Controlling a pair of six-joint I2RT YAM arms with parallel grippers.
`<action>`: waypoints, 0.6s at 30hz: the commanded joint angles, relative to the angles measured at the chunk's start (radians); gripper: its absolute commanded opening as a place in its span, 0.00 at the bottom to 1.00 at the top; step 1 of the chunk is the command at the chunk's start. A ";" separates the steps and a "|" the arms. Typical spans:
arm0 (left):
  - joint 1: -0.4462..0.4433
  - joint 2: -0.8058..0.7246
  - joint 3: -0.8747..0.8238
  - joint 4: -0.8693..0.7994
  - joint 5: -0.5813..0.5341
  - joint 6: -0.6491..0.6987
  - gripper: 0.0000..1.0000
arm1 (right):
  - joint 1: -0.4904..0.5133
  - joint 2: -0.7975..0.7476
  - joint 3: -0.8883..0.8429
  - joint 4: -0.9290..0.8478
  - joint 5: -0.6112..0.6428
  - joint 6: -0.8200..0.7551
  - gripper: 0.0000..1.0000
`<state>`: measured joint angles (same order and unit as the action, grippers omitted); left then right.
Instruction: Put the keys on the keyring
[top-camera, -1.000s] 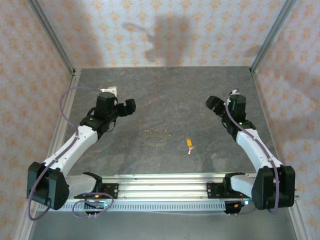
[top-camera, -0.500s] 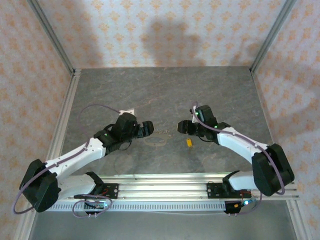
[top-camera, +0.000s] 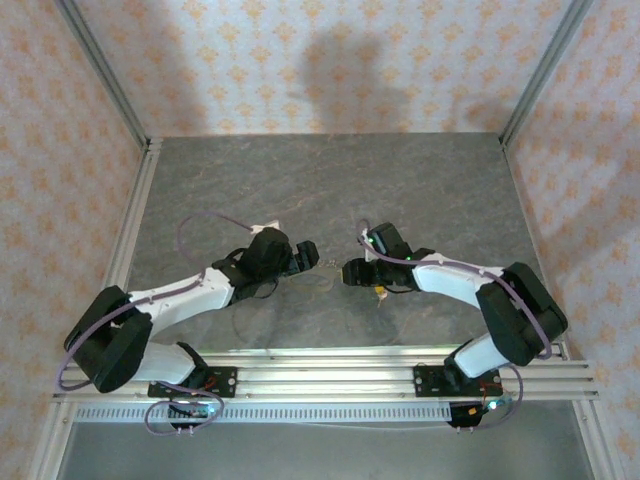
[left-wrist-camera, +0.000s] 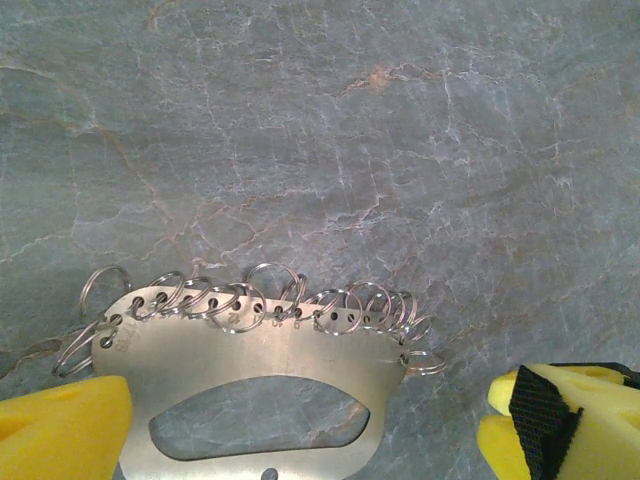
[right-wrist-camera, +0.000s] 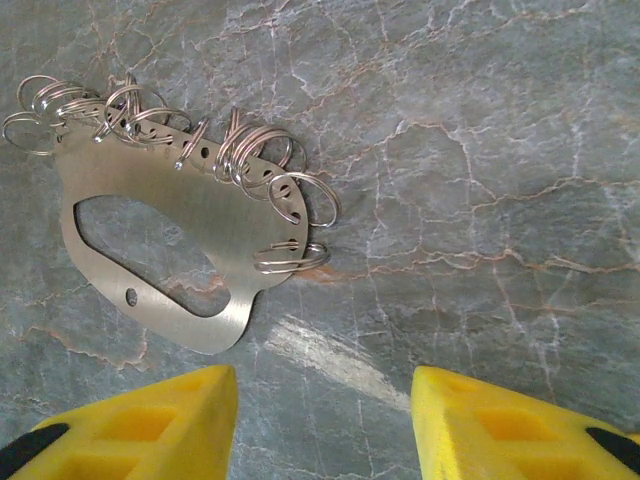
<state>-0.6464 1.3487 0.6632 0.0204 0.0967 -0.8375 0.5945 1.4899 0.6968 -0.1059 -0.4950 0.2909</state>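
1. at the middle of the table, between the two grippers, lies the keyring: a flat steel plate with an oval cut-out, resting flat on the grey marbled table.
2. along one curved edge a row of small split rings hangs from punched holes, several overlapping.
3. one key, orange-headed, lies just beside the right gripper and apart from the plate; it is too small to tell more.
4. the left gripper has its jaws spread wide, its yellow fingers flanking the plate's two ends and gripping nothing; whether a finger touches the plate i cannot tell.
5. the right gripper hovers short of the plate, jaws parted over bare table, holding nothing.
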 joint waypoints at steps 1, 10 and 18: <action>0.002 0.021 0.006 0.055 -0.018 -0.006 0.99 | 0.004 0.022 0.013 0.044 0.016 -0.011 0.49; 0.046 0.083 0.012 0.104 0.015 -0.009 0.99 | 0.004 0.080 0.050 0.069 0.022 -0.017 0.52; 0.082 0.139 0.033 0.123 0.034 0.009 0.99 | 0.005 0.123 0.080 0.097 -0.004 -0.005 0.52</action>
<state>-0.5789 1.4685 0.6693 0.1081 0.1246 -0.8371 0.5949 1.5978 0.7433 -0.0414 -0.4915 0.2909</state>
